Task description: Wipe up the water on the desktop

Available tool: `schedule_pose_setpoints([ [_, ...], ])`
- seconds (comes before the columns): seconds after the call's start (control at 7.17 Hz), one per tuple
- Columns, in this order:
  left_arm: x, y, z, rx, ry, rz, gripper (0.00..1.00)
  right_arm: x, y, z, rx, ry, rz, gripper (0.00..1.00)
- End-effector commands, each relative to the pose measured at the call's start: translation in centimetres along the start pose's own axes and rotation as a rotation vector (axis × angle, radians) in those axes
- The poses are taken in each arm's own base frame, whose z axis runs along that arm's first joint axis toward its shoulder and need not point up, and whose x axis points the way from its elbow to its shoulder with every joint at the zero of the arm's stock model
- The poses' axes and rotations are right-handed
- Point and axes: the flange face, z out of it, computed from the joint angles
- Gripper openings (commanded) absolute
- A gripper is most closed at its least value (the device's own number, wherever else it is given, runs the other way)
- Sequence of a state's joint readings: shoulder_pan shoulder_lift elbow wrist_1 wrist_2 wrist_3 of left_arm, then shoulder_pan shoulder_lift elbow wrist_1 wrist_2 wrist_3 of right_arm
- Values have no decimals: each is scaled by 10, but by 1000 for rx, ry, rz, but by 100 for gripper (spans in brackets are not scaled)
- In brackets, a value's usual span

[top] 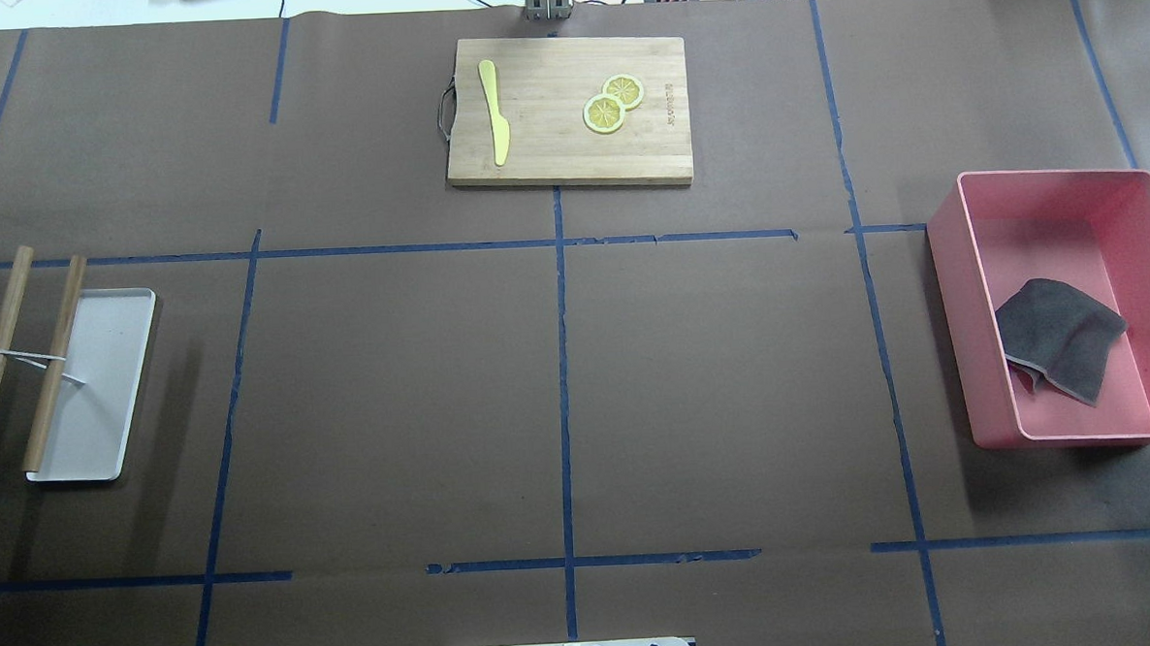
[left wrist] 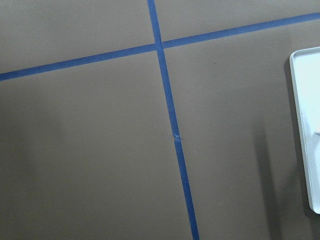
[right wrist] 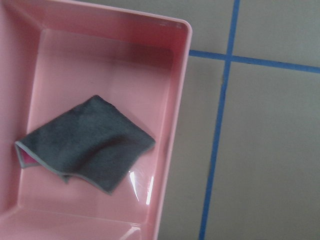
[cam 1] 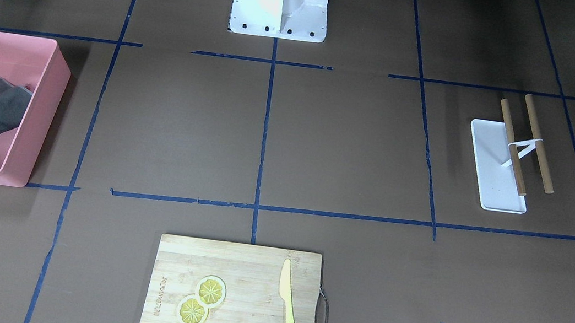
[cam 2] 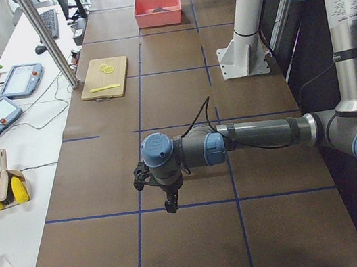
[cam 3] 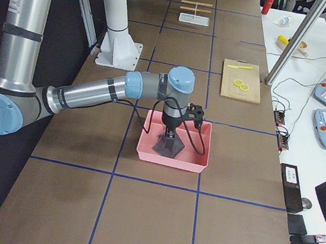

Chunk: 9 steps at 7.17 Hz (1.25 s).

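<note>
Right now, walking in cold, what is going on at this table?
Nothing is being held yet. The right gripper hangs over the pink bin, where the grey cloth lies loose. The left gripper hangs over the desktop near the white tray. No water shows on the desktop; wiping has not begun.

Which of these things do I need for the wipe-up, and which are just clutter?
For the job: desktop, grey cloth, pink bin holding it.
Lying about: cutting board, lemon slices, yellow knife, white tray, wooden sticks.
</note>
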<state>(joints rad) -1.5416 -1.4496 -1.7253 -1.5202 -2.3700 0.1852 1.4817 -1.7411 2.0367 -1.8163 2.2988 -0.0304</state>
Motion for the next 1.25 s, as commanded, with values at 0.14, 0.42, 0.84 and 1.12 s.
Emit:
schedule_pose_setpoints([
  [0.14, -6, 1, 6, -12, 2, -16, 100, 68, 49, 25, -10, -2, 6, 100],
  [0.42, -10, -1, 9, -15, -3, -12, 100, 84, 48, 37, -23, 44, 18, 100],
  [0.84, -8, -1, 7, -13, -5, -16, 100, 82, 46, 38, -24, 42, 38, 100],
  [1.12, -7, -3, 5, -8, -9, -11, 100, 81, 45, 39, -24, 42, 34, 100],
])
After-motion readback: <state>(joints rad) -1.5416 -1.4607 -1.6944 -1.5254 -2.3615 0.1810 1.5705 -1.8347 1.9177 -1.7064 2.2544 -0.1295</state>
